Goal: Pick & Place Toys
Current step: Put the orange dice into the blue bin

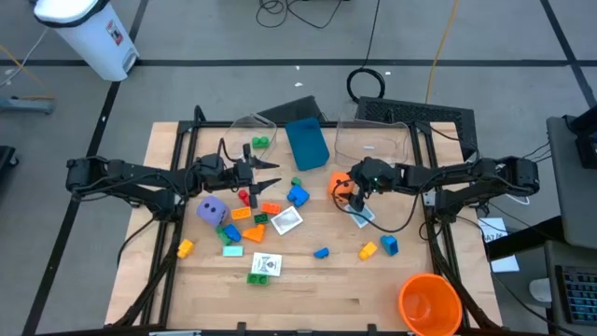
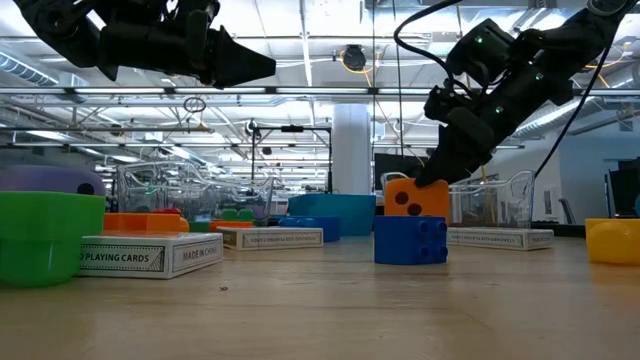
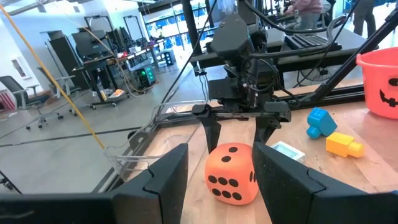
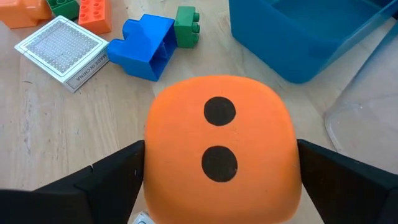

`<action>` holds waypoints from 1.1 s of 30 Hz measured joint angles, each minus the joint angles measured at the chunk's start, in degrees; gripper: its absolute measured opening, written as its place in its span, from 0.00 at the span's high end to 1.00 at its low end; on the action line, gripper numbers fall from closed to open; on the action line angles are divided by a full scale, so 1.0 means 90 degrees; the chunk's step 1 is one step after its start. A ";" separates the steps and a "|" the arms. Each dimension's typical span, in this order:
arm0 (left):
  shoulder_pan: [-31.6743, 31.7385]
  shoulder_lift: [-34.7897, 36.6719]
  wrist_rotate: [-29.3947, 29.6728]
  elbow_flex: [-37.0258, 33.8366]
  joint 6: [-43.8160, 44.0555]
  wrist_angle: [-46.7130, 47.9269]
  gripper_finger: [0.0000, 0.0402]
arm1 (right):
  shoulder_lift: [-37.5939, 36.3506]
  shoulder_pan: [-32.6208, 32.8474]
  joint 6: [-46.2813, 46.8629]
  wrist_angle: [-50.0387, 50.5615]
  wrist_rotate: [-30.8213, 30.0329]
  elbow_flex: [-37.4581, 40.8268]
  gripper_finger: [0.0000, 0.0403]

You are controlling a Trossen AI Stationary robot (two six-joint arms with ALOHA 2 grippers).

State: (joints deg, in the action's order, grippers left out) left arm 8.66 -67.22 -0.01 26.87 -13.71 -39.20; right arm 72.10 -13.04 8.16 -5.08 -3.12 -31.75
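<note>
An orange dotted die [image 4: 219,149] is between the fingers of my right gripper [image 1: 347,189], right of the table's middle and in front of the blue box [image 1: 307,143]. It also shows in the left wrist view [image 3: 231,173] and in the low view [image 2: 415,197], behind a blue brick [image 2: 410,240]. My left gripper [image 1: 270,174] is open and empty. It hangs above the table (low view [image 2: 250,65]), left of the middle, and points toward the die. A purple die [image 1: 213,211], several bricks and white cards [image 1: 285,221] lie scattered below and between the arms. My right gripper pinches the orange die between its two fingers, one on each of two opposite side faces [image 4: 152,168], near the die's top. The fingers [image 3: 210,135] come slanting down from the table's right. The die sits upright, two-dot face toward the wrist camera. I cannot tell whether its underside is on the table.
Two clear tubs [image 1: 373,140] [image 1: 244,131] flank the blue box at the back. A big orange cup [image 1: 429,303] stands at the near right corner. A blue brick [image 1: 298,195], a green brick and a card [image 4: 62,50] lie just left of the die. Another card [image 1: 362,215] lies under the right gripper.
</note>
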 joint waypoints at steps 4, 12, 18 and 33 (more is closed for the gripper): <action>0.0001 0.0000 -0.0002 0.0000 0.0000 0.0000 0.54 | 0.0000 0.0000 -0.0002 0.0000 -0.0002 0.0000 0.12; -0.0002 0.0000 0.0000 0.0000 -0.0001 0.0000 0.54 | 0.0000 0.0000 -0.0004 -0.0025 -0.0002 0.0000 0.17; 0.0001 0.0000 -0.0001 0.0000 -0.0001 0.0000 0.54 | 0.0000 0.0000 -0.0035 -0.0027 -0.0003 0.0000 0.17; 0.0000 0.0000 0.0002 0.0000 -0.0001 0.0000 0.54 | -0.0342 0.0000 -0.0105 -0.0421 -0.0007 0.0019 0.17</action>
State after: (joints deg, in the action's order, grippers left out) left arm 8.66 -67.22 0.01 26.87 -13.72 -39.20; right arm 69.01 -13.04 7.22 -8.87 -3.19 -31.58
